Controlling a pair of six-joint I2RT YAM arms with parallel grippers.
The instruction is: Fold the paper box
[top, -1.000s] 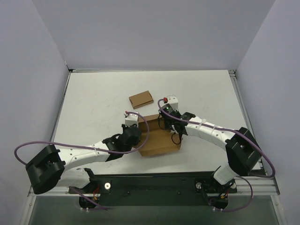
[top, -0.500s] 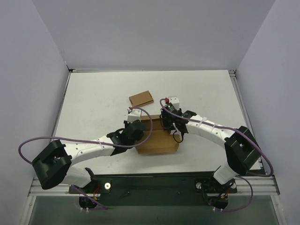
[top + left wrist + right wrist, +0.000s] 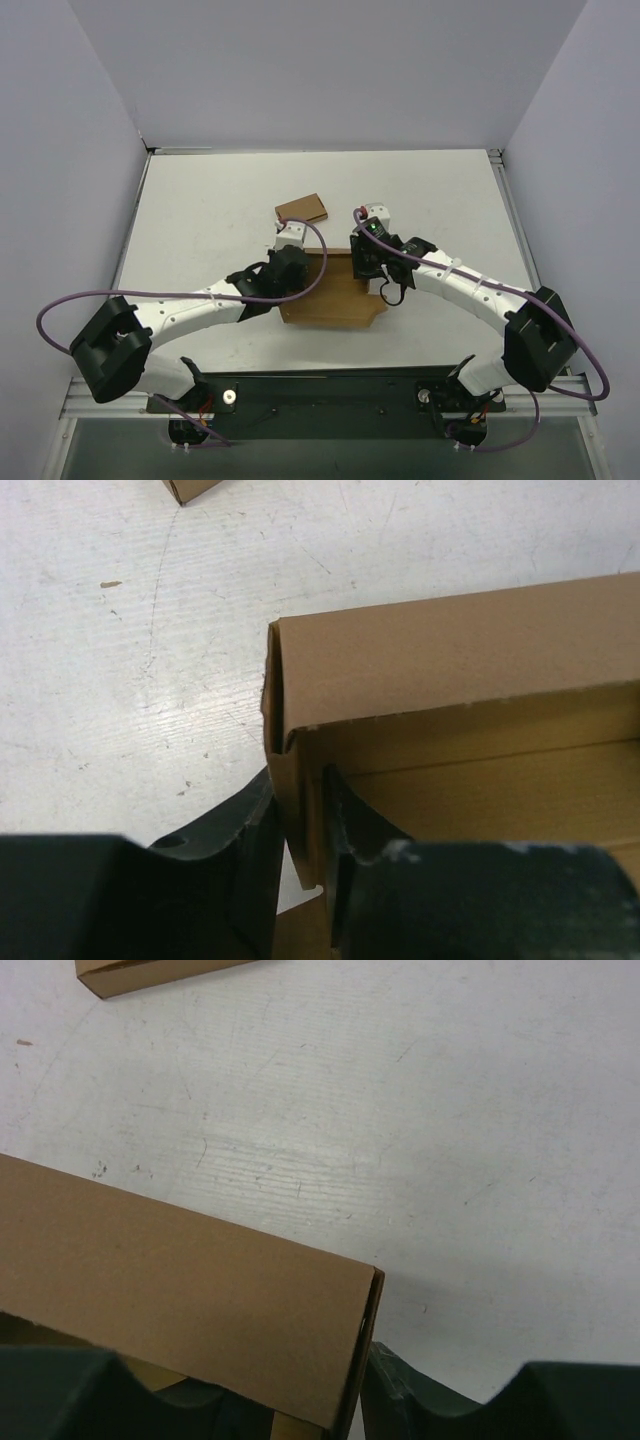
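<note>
The paper box (image 3: pixel 330 298) is a brown cardboard tray with raised walls in the middle of the table. My left gripper (image 3: pixel 291 262) is at its far left corner. In the left wrist view the gripper (image 3: pixel 300 855) is slightly open around the box's double left wall (image 3: pixel 295 810), one finger outside and one inside. My right gripper (image 3: pixel 366 264) is at the far right corner. In the right wrist view the folded rear wall (image 3: pixel 190 1300) lies over the jaws of the gripper (image 3: pixel 300 1412). These stand open, and the right finger (image 3: pixel 405 1400) is just outside the wall's end.
A smaller flat brown cardboard box (image 3: pixel 301 210) lies just beyond the paper box; its edge shows in both wrist views (image 3: pixel 195 488) (image 3: pixel 150 972). The white table (image 3: pixel 200 220) is bounded by grey walls on three sides.
My right gripper has opened from shut. The left gripper has shifted a little toward the far side, the right one to the right, and the box's rear wall has come down into a lower fold.
</note>
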